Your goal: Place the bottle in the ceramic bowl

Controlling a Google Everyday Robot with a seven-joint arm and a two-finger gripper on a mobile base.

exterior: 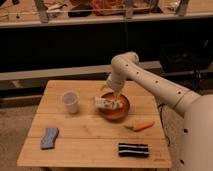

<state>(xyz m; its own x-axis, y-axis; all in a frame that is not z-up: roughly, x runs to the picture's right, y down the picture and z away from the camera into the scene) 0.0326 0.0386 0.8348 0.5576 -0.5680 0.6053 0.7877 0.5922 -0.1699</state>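
The orange-brown ceramic bowl (121,113) sits right of centre on the wooden table (90,150). The whitish bottle (106,103) lies nearly level over the bowl's left half, one end poking out past the left rim. My gripper (116,98) comes down from the white arm directly above the bowl and is shut on the bottle's right part. Whether the bottle touches the bowl's inside I cannot tell.
A translucent plastic cup (70,101) stands left of the bowl. A carrot (140,125) lies just right of the bowl's front. A blue sponge (49,137) is at front left and a dark striped packet (133,149) at front right. A dark shelf runs behind the table.
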